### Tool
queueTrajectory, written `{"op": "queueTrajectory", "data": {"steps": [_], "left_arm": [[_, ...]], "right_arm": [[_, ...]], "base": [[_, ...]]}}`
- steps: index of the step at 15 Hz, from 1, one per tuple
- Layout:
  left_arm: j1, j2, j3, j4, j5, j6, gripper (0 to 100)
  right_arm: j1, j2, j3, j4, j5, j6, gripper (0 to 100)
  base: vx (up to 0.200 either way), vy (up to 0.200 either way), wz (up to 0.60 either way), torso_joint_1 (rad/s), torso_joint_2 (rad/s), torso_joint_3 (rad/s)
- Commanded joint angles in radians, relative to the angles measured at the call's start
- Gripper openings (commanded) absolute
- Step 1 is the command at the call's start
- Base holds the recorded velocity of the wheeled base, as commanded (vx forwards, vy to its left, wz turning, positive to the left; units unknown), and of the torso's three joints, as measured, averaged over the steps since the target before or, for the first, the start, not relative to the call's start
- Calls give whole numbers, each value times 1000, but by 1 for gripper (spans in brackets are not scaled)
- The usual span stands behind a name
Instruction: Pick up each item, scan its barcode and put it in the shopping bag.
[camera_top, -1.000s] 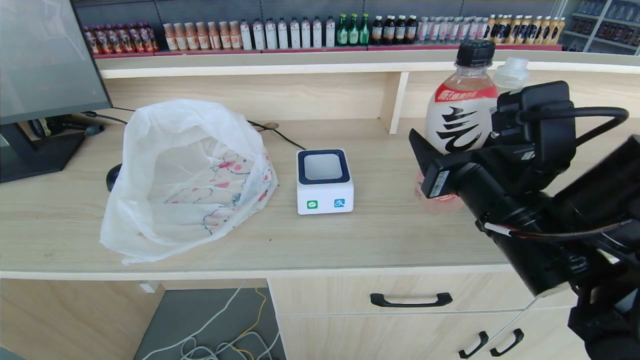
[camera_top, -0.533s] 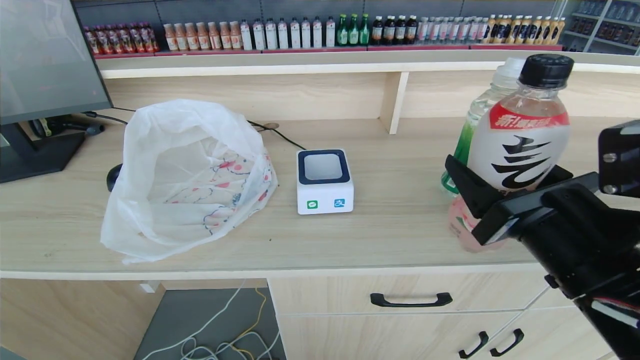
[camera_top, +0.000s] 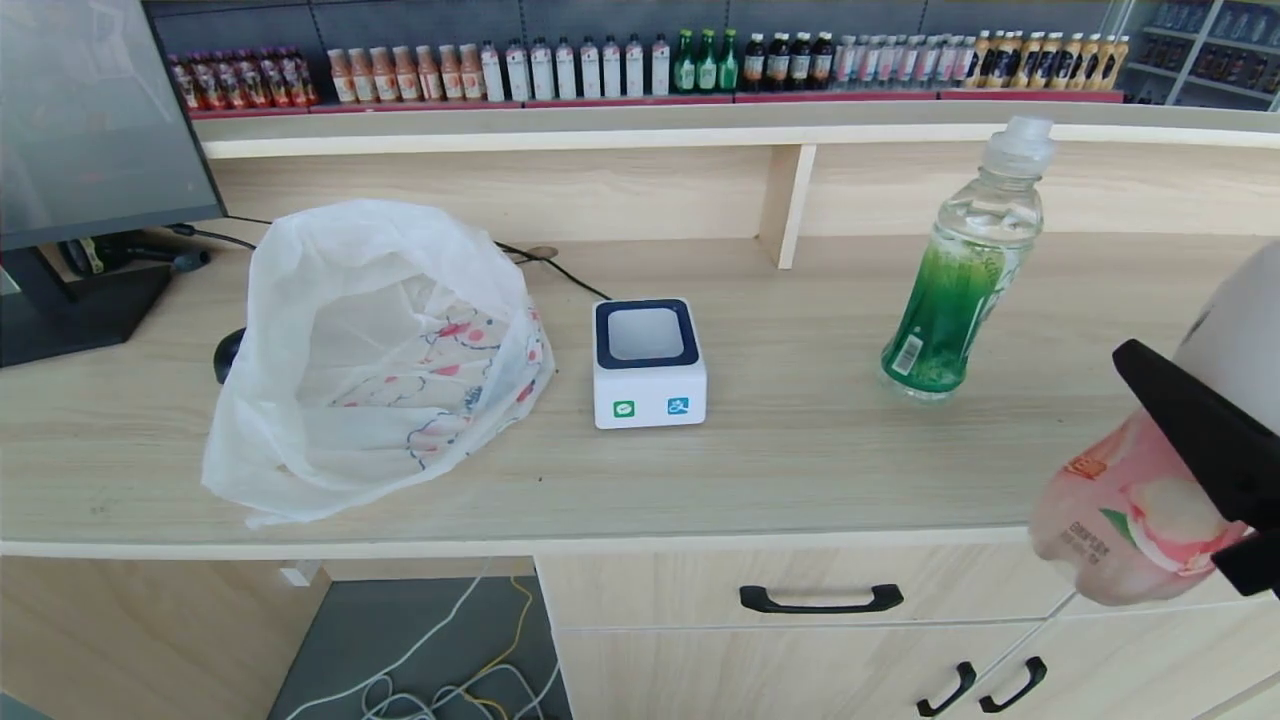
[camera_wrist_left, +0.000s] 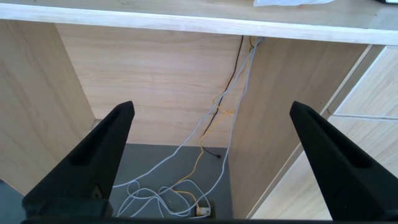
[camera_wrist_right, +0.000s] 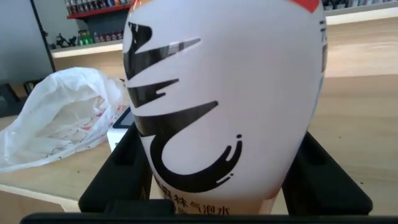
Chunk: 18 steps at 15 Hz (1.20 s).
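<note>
Half the bottle (camera_top: 1110, 520) is cut off at the head view's edge, pink base, black-stroked white label, clamped in the right gripper (camera_top: 1168, 462); left gripper (camera_wrist_left: 211, 109) gapes empty

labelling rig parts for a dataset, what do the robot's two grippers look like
Both are matte black, with two fingers each. The left gripper has broad, flat-sided fingers that taper to blunt wedge tips. The right gripper has the same plain black, blocky fingers, with smooth surfaces.
</note>
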Motion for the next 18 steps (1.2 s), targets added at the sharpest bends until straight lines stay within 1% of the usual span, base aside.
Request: {"op": "queueTrajectory", "data": {"steps": [1, 3, 5, 6, 7, 8, 9, 11, 13, 15, 17, 18], "left_arm": [[0, 0, 0, 0, 0, 0, 100], [0, 0, 0, 0, 0, 0, 100], [0, 0, 0, 0, 0, 0, 100], [0, 0, 0, 0, 0, 0, 100], [0, 0, 0, 0, 0, 0, 100], [0, 0, 0, 0, 0, 0, 100], [0, 0, 0, 0, 0, 0, 100], [0, 0, 0, 0, 0, 0, 100], [0, 0, 0, 0, 0, 0, 100], [0, 0, 0, 0, 0, 0, 100], [0, 0, 0, 0, 0, 0, 100], [0, 0, 0, 0, 0, 0, 100]], "right_arm": [[13, -60, -9, 32, 13, 3, 0], [18, -83, -22, 86, 45, -2, 0], [19, -75, -68, 162, 137, -75, 0], [24, -55, -121, 225, 186, -125, 0], [42, -38, -158, 290, 211, -152, 0], [59, -24, -187, 354, 214, -154, 0], [64, -9, -198, 388, 217, -152, 0], [74, 43, -209, 394, 217, -166, 0], [150, 86, -221, 394, 215, -247, 0], [225, 147, -224, 389, 211, -301, 0], [252, 175, -223, 388, 211, -367, 0], [255, 175, -229, 388, 211, -425, 0]], "base": [[0, 0, 0, 0, 0, 0], [0, 0, 0, 0, 0, 0], [0, 0, 0, 0, 0, 0], [0, 0, 0, 0, 0, 0], [0, 0, 0, 0, 0, 0], [0, 0, 0, 0, 0, 0], [0, 0, 0, 0, 0, 0], [0, 0, 0, 0, 0, 0], [0, 0, 0, 0, 0, 0], [0, 0, 0, 0, 0, 0], [0, 0, 0, 0, 0, 0], [0, 0, 0, 0, 0, 0]]}}
